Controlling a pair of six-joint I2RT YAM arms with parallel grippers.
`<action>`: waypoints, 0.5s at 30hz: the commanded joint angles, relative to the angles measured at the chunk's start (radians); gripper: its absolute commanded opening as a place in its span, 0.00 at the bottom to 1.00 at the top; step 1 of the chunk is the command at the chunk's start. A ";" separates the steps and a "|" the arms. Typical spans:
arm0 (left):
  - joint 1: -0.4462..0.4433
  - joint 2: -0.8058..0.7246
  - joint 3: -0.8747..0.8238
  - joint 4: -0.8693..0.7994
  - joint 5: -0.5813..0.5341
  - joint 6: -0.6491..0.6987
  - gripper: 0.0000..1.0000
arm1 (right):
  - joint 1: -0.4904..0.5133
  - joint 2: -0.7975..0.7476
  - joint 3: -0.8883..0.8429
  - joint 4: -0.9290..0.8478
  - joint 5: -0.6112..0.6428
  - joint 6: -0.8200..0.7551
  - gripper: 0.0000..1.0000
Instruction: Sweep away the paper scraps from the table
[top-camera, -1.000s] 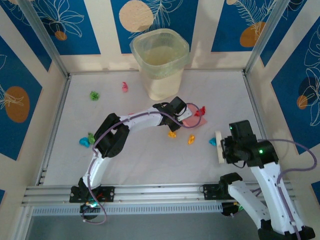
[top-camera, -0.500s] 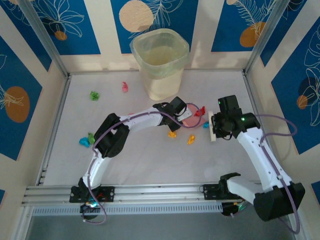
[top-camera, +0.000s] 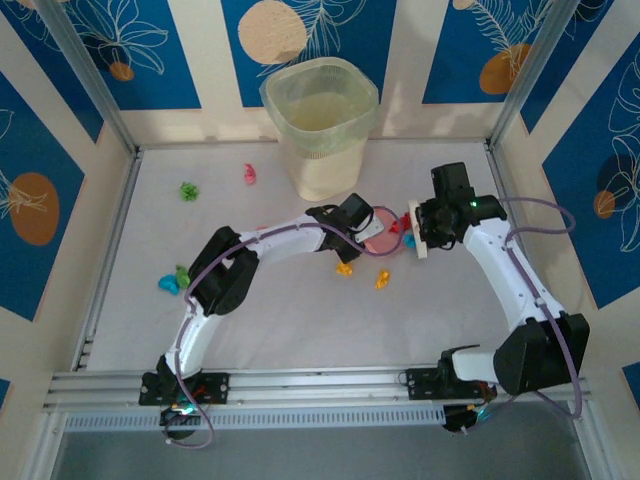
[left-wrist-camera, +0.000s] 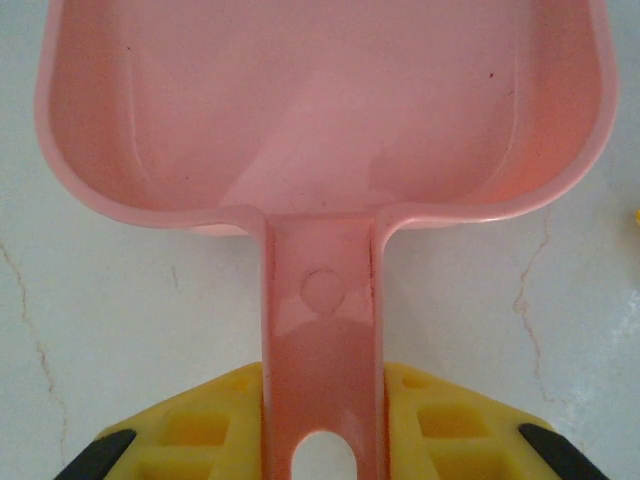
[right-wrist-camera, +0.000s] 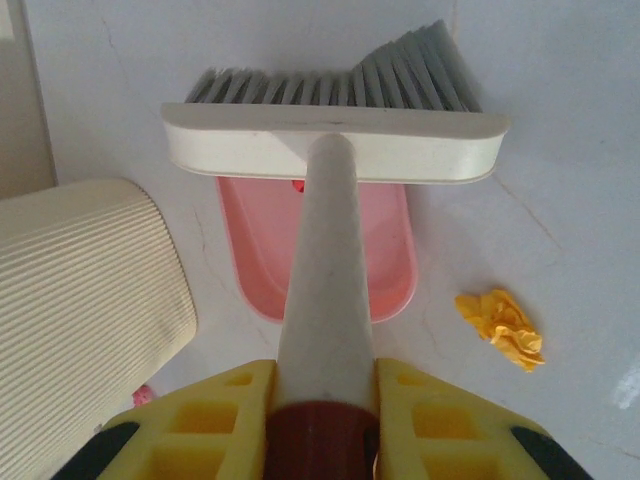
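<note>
My left gripper (top-camera: 352, 214) (left-wrist-camera: 320, 432) is shut on the handle of a pink dustpan (top-camera: 379, 236) (left-wrist-camera: 320, 120) that lies flat on the table (top-camera: 290, 320). The right gripper (top-camera: 447, 215) (right-wrist-camera: 322, 425) is shut on the cream handle of a brush (top-camera: 417, 232) (right-wrist-camera: 335, 140), whose grey bristles stand just past the pan's open edge (right-wrist-camera: 250, 250). A red paper scrap (top-camera: 400, 225) (right-wrist-camera: 298, 185) lies between brush and pan. Orange-yellow scraps (top-camera: 344, 268) (top-camera: 381, 279) (right-wrist-camera: 500, 325) lie in front of the pan. Green, pink and cyan scraps (top-camera: 188, 190) (top-camera: 250, 174) (top-camera: 168, 284) sit far left.
A ribbed cream bin (top-camera: 320, 125) (right-wrist-camera: 80, 300) stands at the back middle, close behind the dustpan. Aluminium rails (top-camera: 300, 385) edge the table. Patterned walls close in the left, back and right sides.
The right arm has swung the brush from the front right of the table up and left to the dustpan's mouth. The left arm and dustpan have stayed still.
</note>
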 joint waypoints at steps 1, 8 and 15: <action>0.004 0.027 0.020 -0.059 -0.020 0.015 0.00 | 0.016 0.022 0.054 0.020 -0.081 -0.061 0.00; 0.004 0.029 0.023 -0.062 -0.017 0.011 0.00 | 0.050 -0.038 0.057 0.005 -0.058 -0.096 0.00; 0.004 0.030 0.023 -0.064 -0.016 0.008 0.00 | 0.035 -0.132 0.039 -0.008 -0.001 -0.133 0.00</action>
